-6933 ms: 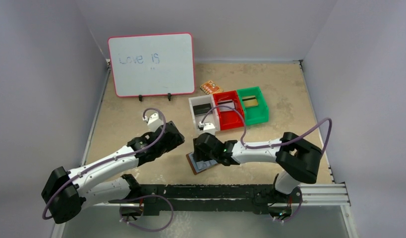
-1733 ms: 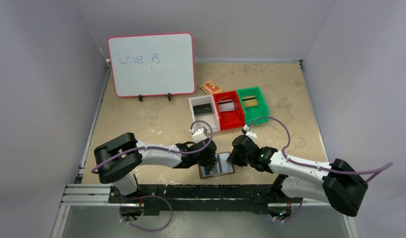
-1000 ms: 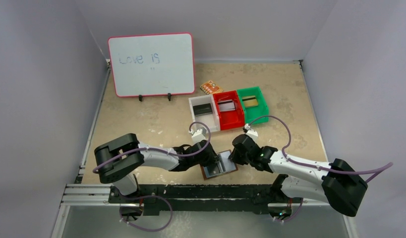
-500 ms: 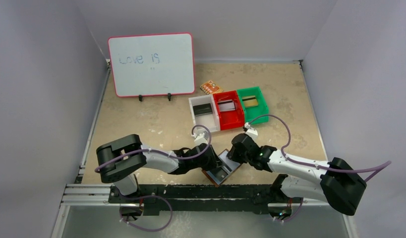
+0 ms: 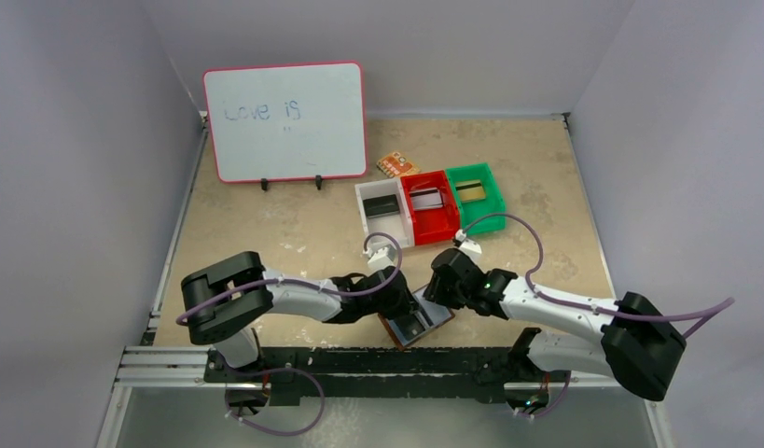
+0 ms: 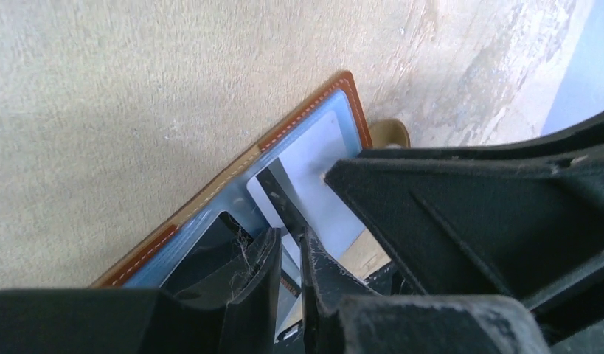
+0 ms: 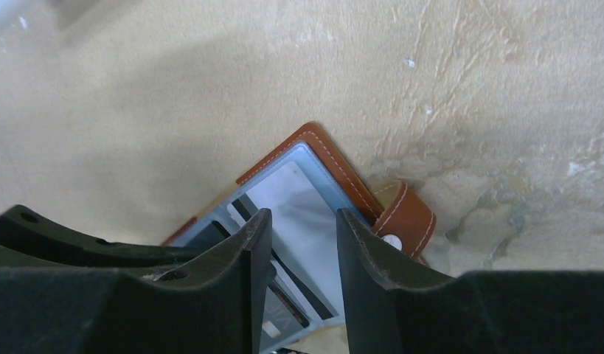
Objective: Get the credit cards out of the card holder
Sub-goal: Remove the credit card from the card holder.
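The right hand (image 7: 302, 221) is hovering open over the brown leather card holder (image 7: 341, 173); the left hand (image 6: 287, 243) is sitting at its silvery-grey card (image 6: 321, 162), grip unclear.

The card holder (image 5: 420, 325), a brown stitched leather-look wallet, lies open and flat right under both claws, pale blue-grey clear pockets up. Its snap tab (image 7: 402, 217) pokes out just beside one fingertip of the right claw (image 7: 302, 221). A silvery-grey credit card (image 7: 291, 203) with a dark stripe sits in the pocket framed by the right claw's parted tips; the stripe runs to the close-set tips of the left claw (image 6: 289, 243). A dark card (image 6: 206, 247) fills the next pocket, beside the left claw. Well beyond both claws, three more cards (image 5: 426, 197) lie in separate bins (image 5: 434, 231).
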Motion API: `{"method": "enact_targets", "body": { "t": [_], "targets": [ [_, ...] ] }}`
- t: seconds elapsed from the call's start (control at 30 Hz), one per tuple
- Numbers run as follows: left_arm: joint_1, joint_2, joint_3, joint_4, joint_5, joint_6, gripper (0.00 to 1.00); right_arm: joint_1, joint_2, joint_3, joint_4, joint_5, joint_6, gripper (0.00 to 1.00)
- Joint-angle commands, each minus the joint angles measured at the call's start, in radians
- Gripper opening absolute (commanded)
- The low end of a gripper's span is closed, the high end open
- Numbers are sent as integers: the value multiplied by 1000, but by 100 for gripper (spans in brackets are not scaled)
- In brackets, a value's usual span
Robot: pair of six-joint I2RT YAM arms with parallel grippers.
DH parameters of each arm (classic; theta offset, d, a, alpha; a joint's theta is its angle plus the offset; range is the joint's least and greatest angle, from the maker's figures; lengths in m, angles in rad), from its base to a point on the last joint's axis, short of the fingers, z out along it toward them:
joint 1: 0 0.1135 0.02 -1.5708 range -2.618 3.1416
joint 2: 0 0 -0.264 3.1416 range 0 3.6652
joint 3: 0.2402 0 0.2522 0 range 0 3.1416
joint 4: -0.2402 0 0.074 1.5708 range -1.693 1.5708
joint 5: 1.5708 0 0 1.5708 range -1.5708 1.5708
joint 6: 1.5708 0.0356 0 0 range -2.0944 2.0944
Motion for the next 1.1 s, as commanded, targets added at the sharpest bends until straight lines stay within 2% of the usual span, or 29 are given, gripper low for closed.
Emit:
{"method": "enact_targets", "body": {
  "t": [0.0,0.13,0.27,0.43,0.6,0.67,0.9,1.07],
  "targets": [
    [-1,-13,67,-174,-91,51,16,12,14,35,-166,7,-1,41],
    [-1,27,131,-317,-150,116,16,13,17,15,-152,-25,18,41],
    [1,49,193,-377,-178,168,16,13,4,14,-163,-29,17,43],
    [26,63,226,-372,-160,211,17,13,-20,32,-198,-17,22,46],
    [64,53,221,-357,-135,245,17,12,-20,-7,-142,-68,24,46],
    [78,51,218,-330,-106,258,17,14,-17,9,-156,-23,25,46],
    [83,47,217,-253,-5,254,18,14,-11,-63,-35,-121,38,38],
    [83,-19,185,-257,-4,213,22,14,-32,-117,8,-147,86,35]
  ]
}}
